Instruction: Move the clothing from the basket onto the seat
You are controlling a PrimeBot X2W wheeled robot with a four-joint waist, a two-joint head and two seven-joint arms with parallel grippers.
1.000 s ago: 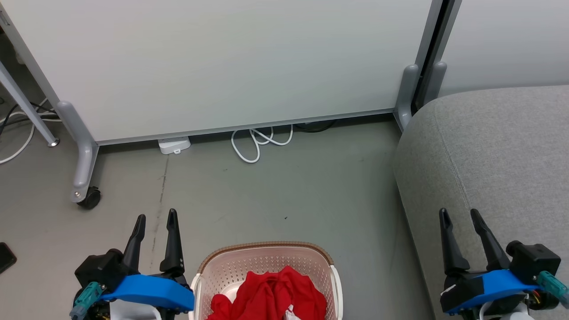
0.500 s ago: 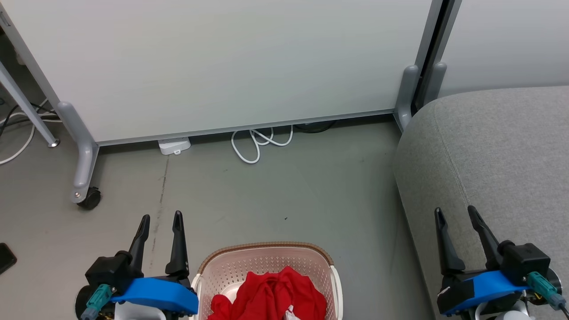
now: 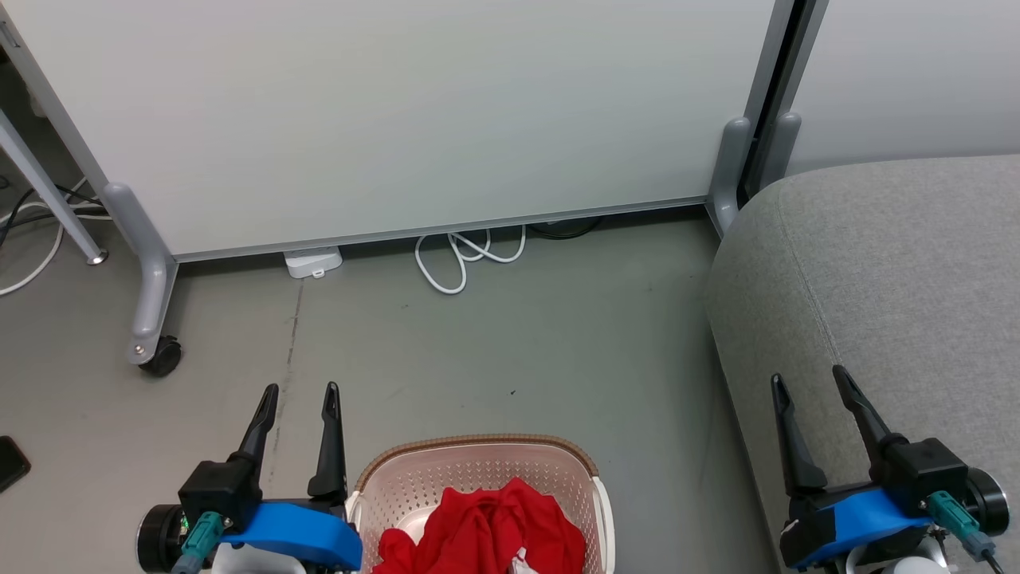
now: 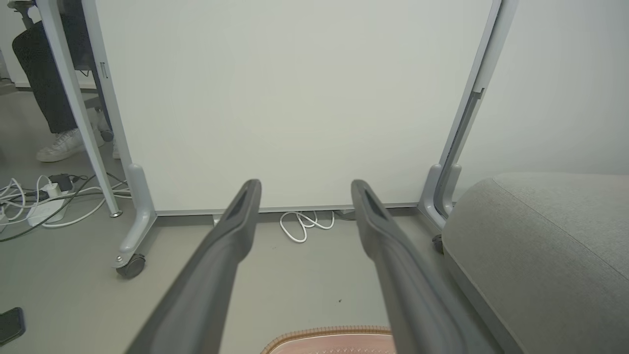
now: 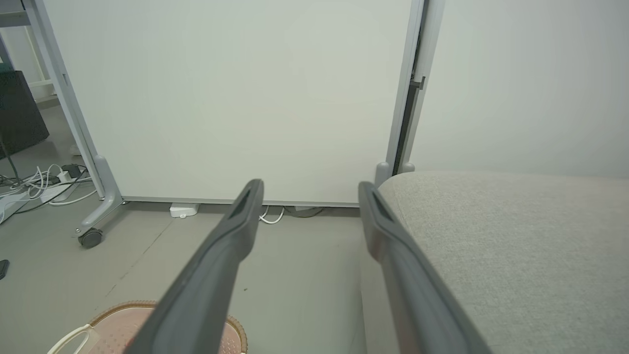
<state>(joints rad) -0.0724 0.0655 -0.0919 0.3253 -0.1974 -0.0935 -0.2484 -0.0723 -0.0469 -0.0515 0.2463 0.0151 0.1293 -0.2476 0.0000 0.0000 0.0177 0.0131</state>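
The cream basket (image 3: 478, 465) with a brown woven rim stands on the floor at the bottom centre of the head view, and its rim also shows in the left wrist view (image 4: 334, 334) and the right wrist view (image 5: 123, 314). Bunched red clothing (image 3: 490, 530) lies inside it. My left gripper (image 3: 301, 392) stands open just left of the basket, empty. My right gripper (image 3: 806, 379) is open and empty over the near edge of the grey seat (image 3: 900, 271). The seat (image 4: 540, 246) fills the right side of both wrist views (image 5: 516, 246).
A white partition panel (image 3: 398, 112) on grey legs with a castor (image 3: 163, 356) stands ahead. White cables (image 3: 466, 255) and a small white box (image 3: 312, 260) lie under it. A dark object (image 3: 9, 462) lies at the far left. A person's leg and white shoe (image 4: 56, 142) stand behind the panel.
My left gripper has shifted right, toward the basket, and my right gripper has shifted slightly left. Both stay open. Basket and clothing have not moved.
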